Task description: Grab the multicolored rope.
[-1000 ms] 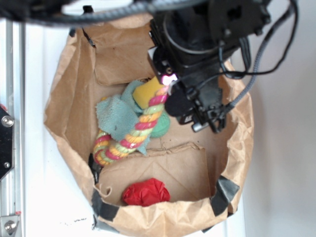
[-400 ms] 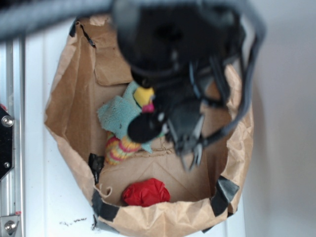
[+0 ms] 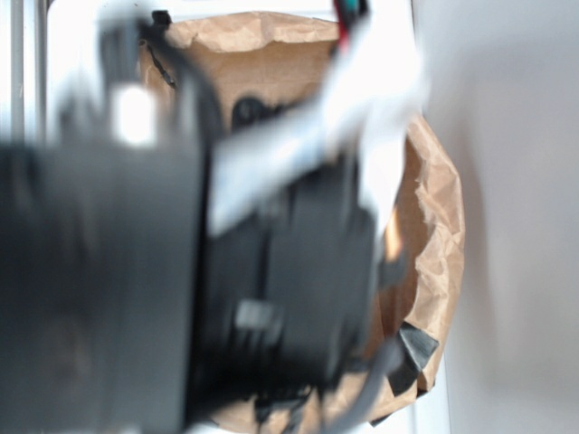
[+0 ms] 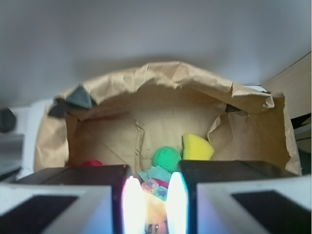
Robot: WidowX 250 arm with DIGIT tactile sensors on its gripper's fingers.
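Between the tool's (image 4: 150, 204) pads, close to the wrist lens: rope (image 4: 157, 187), clamped, lifted over the bag (image 4: 161, 78). Judged soft, light, limp; mid-length hold suits, ends will dangle. Beyond: teal rag (image 4: 152, 174), green ball (image 4: 167, 157), yellow piece (image 4: 196, 147). Exterior view blocked by blurred arm (image 3: 181, 289); rope's length unseen.

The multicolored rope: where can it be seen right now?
In the wrist view only, the multicolored rope shows bottom centre between the two fingers, just below the teal rag inside the paper bag.
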